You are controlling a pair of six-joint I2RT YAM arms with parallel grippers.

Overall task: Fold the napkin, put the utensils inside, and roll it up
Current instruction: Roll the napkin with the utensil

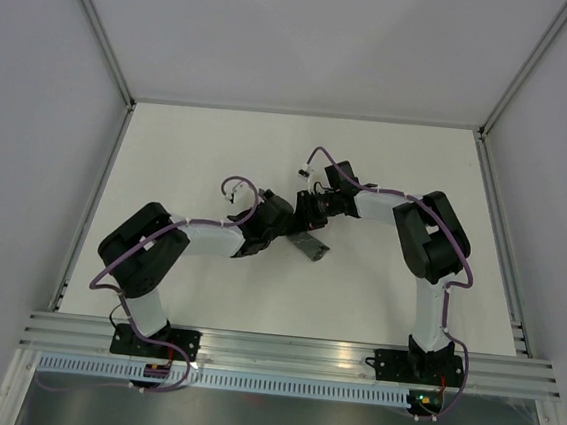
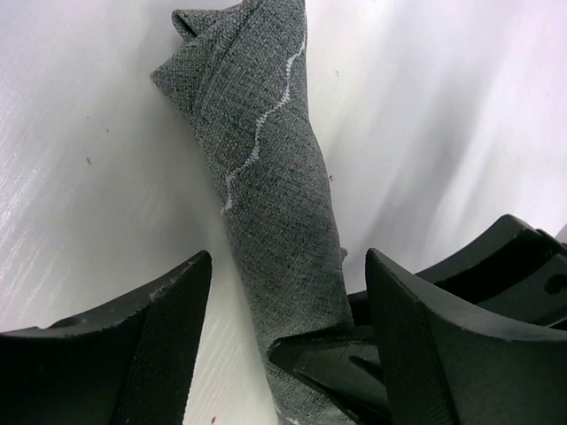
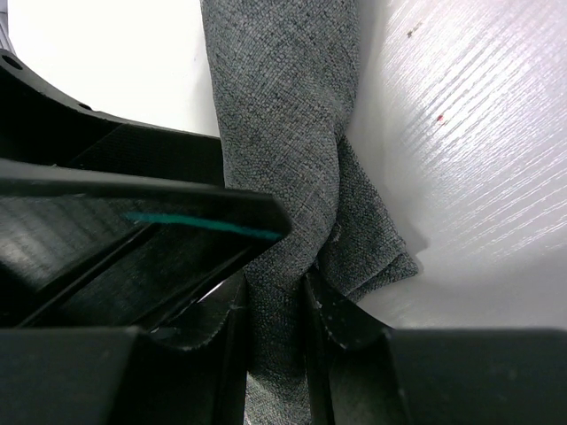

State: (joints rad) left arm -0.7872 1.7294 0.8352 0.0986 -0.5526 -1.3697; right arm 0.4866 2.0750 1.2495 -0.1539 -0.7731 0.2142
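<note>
Top view: both arms meet mid-table [image 1: 219, 156]. The napkin [image 1: 310, 244] shows as a small grey bundle just beside the left gripper [image 1: 287, 227] and right gripper [image 1: 311, 219]. Too small to tell jaw state here.

Left wrist view: the napkin [image 2: 275, 204] is a narrow twisted roll lying on the table with its stitched edge showing. The left gripper [image 2: 288, 354] jaws are spread wide either side of the roll, apparently not touching it and holding nothing.

Right wrist view: the right gripper [image 3: 276, 323] is clamped on the napkin [image 3: 283, 133], pinching the roll tight.

No utensils visible in any view. Probably inside the roll, but I can't tell.

Progress: folding and rolling look done and the task seems near its end. What's likely left is releasing the roll, maybe tidying the loose end.
</note>
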